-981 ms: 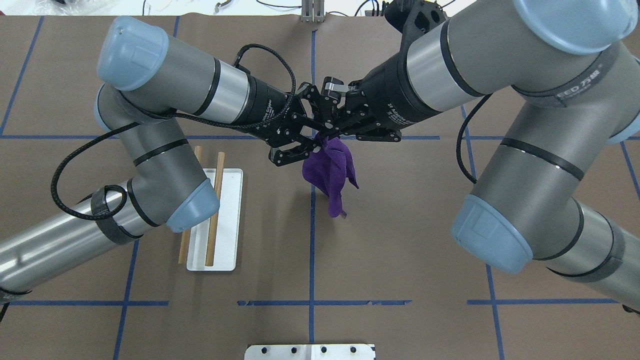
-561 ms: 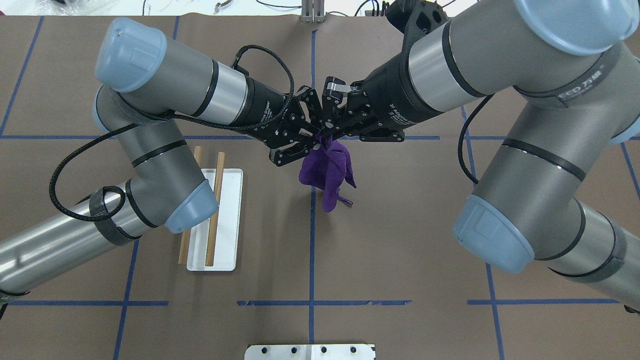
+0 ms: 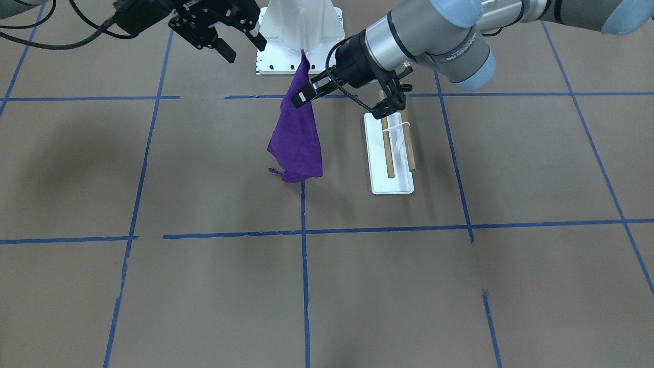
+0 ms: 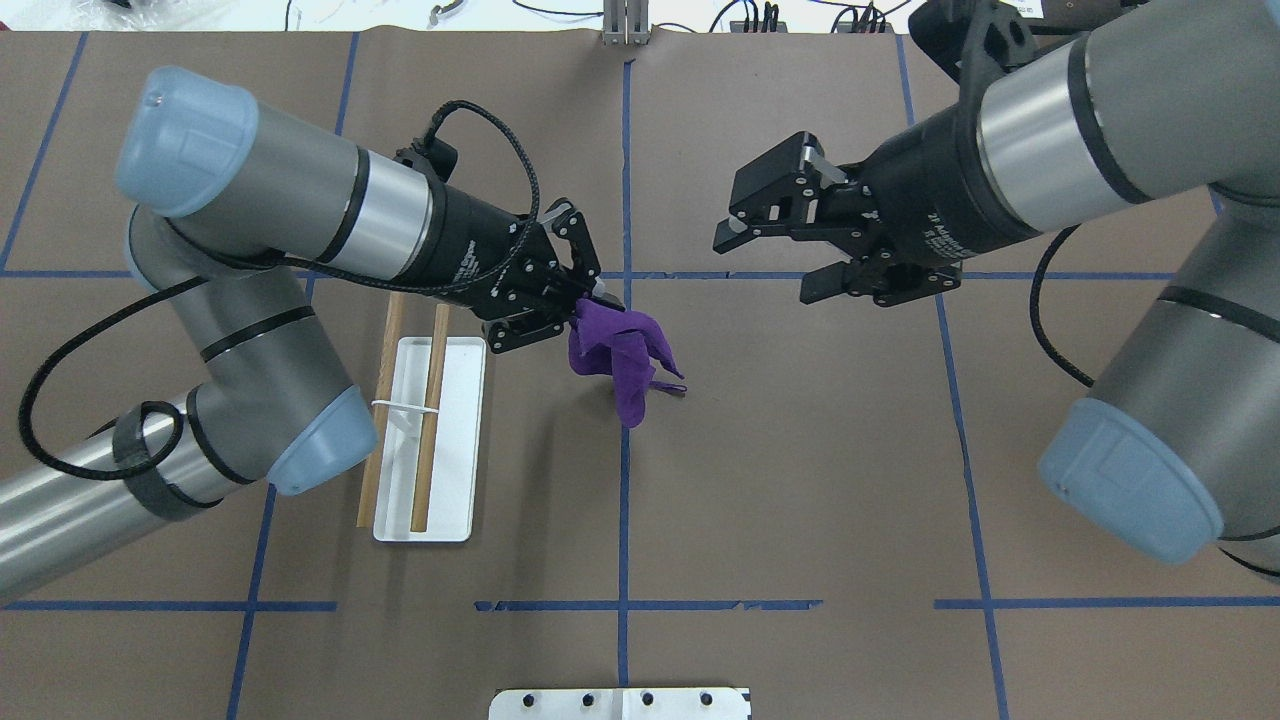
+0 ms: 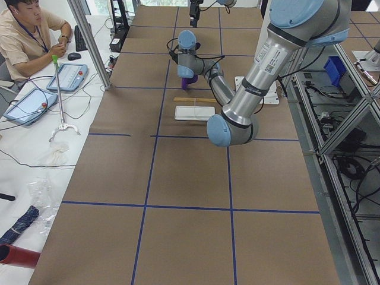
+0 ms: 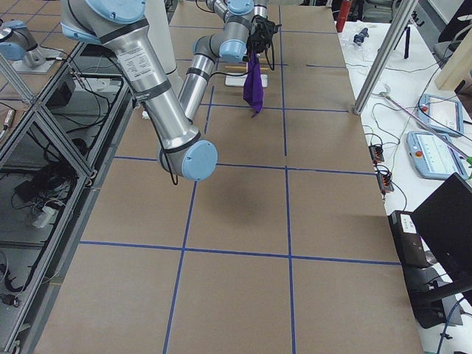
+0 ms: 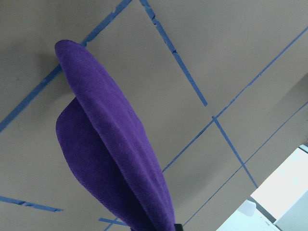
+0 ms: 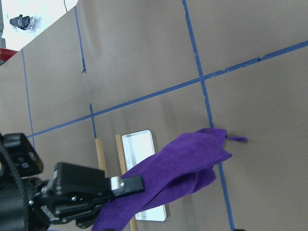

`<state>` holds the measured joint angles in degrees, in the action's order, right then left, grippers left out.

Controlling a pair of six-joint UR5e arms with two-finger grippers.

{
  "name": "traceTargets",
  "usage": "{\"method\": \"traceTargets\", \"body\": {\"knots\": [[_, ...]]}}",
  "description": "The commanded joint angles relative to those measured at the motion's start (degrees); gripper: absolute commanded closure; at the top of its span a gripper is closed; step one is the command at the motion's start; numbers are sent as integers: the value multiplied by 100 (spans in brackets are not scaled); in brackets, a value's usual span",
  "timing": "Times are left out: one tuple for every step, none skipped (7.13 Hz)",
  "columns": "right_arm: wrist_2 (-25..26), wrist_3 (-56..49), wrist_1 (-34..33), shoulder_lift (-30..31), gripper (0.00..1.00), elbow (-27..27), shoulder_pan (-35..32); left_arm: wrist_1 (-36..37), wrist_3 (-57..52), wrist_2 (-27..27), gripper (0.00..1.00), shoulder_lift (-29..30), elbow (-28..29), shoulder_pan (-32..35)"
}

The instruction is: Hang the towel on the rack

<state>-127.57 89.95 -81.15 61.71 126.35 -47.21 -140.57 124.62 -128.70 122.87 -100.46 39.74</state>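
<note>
Left gripper (image 4: 592, 300) pinches the towel (image 4: 620, 365) by its corner, dangling beside the rack (image 4: 455, 470) for draping; right gripper (image 4: 765, 252) gapes empty.

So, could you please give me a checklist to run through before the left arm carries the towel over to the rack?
1. Left gripper has a firm hold on the towel: ok, it is shut on the top corner.
2. Right gripper is out of the way: ok, it is open and apart from the towel.
3. Towel is clear of the table: cannot tell, the bottom tail hangs very low.
4. Towel is spread for draping: not ok, it hangs bunched from one corner.
5. Rack is ready: ok, it stands flat on its base and both rods are bare.
</note>
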Motion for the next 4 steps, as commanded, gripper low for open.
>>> {"method": "traceTargets", "body": {"knots": [[-216, -317, 3, 498, 0, 74, -428, -722, -2595, -895, 100, -1147, -448, 112], [-164, -485, 12, 631, 0, 65, -455, -822, -4175, -1303, 100, -1534, -396, 470], [-146, -539, 12, 632, 0, 30, -447, -832, -5662, -1568, 100, -1895, -404, 726], [-146, -540, 12, 632, 0, 21, -447, -823, -6860, -1779, 100, -2125, -352, 1067]]}}
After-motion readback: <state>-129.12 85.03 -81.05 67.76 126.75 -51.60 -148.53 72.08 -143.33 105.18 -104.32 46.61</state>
